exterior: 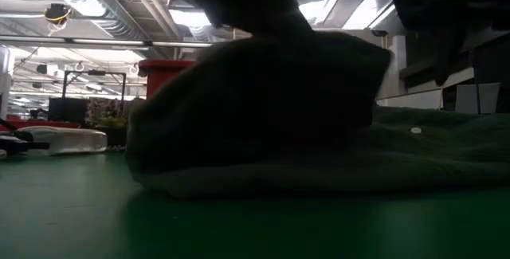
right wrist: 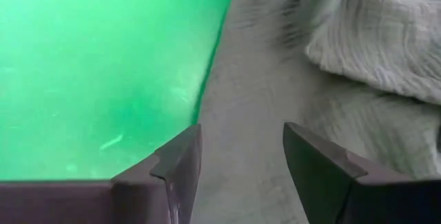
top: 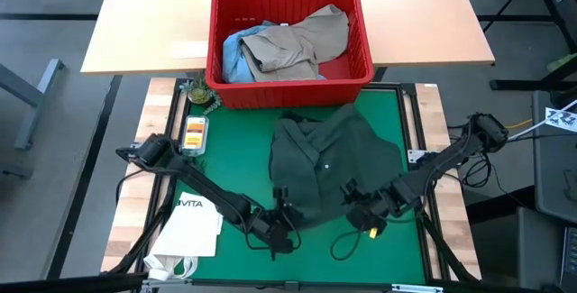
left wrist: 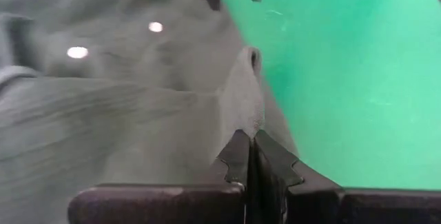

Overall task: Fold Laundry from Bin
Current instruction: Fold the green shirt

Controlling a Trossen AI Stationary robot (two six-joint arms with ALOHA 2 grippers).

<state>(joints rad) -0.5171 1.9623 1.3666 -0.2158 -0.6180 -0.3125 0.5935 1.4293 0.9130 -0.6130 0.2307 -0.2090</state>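
Observation:
A dark green buttoned shirt (top: 329,162) lies crumpled on the green mat (top: 243,149), its pale buttons (left wrist: 155,26) facing up. My left gripper (top: 284,225) is shut on the shirt at its near left corner. My right gripper (top: 356,207) hangs open over the shirt's near right edge (right wrist: 227,114), one finger over the mat and one over the cloth; I cannot tell whether it touches. The red bin (top: 288,90) stands beyond the mat's far edge and holds a khaki garment (top: 302,41) and a light blue one (top: 233,54). My left gripper pinches a raised bit of the shirt's edge (left wrist: 247,117) between its two shut fingers (left wrist: 238,158); I cannot tell if it has one layer or several. The fingers slant down from the far left. The cloth peaks up at the hold (exterior: 263,100), and the rest lies on the mat.
A white paper bag printed VITA (top: 189,230) lies at the mat's near left corner. A small orange-labelled box (top: 194,133) and a small plant-like item (top: 200,95) sit at the mat's left edge. A cable loops near the front (top: 347,243). The mat's left half is partly bare.

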